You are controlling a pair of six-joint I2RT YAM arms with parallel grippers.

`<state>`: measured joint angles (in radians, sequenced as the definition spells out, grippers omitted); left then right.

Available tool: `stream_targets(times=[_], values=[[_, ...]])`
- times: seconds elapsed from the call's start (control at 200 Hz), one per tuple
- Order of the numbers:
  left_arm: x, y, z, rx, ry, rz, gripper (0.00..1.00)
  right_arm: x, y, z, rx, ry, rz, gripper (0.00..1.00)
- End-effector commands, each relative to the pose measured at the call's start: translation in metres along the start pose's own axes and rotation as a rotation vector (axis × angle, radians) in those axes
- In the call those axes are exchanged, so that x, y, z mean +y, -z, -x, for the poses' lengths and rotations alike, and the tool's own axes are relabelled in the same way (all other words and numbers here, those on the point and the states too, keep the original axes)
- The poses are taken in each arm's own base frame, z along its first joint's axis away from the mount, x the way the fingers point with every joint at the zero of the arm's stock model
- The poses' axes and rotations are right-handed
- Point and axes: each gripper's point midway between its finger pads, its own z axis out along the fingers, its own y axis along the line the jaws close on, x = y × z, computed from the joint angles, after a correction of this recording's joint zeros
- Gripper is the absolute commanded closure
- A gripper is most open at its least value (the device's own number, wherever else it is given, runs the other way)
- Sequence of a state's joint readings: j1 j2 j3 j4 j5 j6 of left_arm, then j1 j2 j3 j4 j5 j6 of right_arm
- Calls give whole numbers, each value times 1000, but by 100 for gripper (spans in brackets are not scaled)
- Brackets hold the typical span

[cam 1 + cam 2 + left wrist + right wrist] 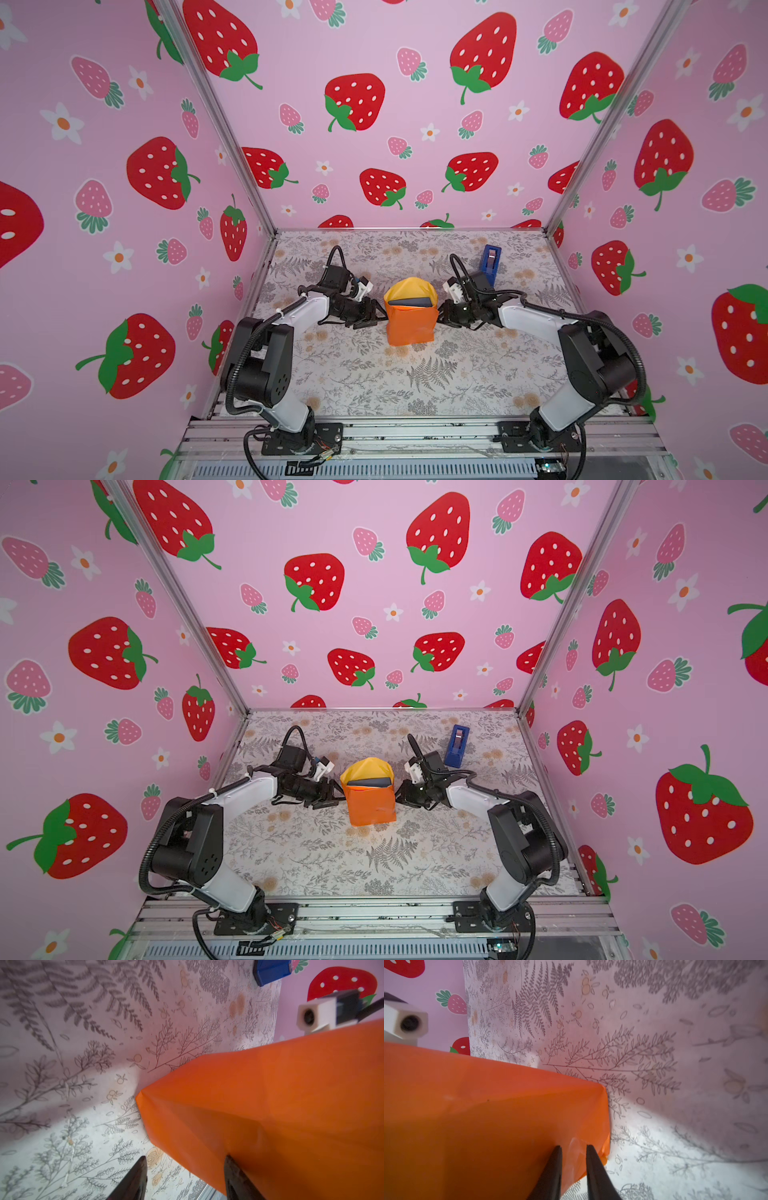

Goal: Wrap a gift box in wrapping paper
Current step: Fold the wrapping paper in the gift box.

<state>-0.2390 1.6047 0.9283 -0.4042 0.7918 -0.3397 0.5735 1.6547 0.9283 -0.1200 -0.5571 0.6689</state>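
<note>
Mid-table, orange wrapping paper (410,328) sheathes the navy gift box (411,302); left fingers (135,1178) spread, right fingers (552,1172) unclear.

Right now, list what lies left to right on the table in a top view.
left gripper → paper → right gripper → tape dispenser

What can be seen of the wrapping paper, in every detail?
The wrapping paper is glossy orange outside, pale yellow-orange inside, and creased. It stands folded up around the gift box, whose dark top shows; the far flap arches over it. It rests on the floral table. The open left gripper and the right gripper flank its sides; contact is unclear.
</note>
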Motion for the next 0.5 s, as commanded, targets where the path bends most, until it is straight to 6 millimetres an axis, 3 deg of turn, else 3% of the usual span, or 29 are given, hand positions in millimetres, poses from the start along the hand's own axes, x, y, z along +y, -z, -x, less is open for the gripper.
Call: stream_targets(times=[0.0, 0.08, 0.185, 0.27, 0.39, 0.495], values=[[-11, -6, -10, -3, 4, -31, 40, 21, 3, 2, 22, 107, 54, 76], [-8, -2, -13, -13, 7, 4, 40, 6, 12, 3, 4, 103, -36, 76], [-8, 18, -7, -96, -30, 96, 39, -8, 41, 11, -86, 124, -135, 81], [-17, 37, 1, -184, -78, 138, 37, 1, 64, 15, -150, 214, -129, 80], [-33, 57, 12, -259, -131, 152, 35, 16, 85, 12, -215, 369, -88, 70], [-25, 76, 25, -324, -99, 277, 34, 19, 98, 9, -268, 457, -102, 61]])
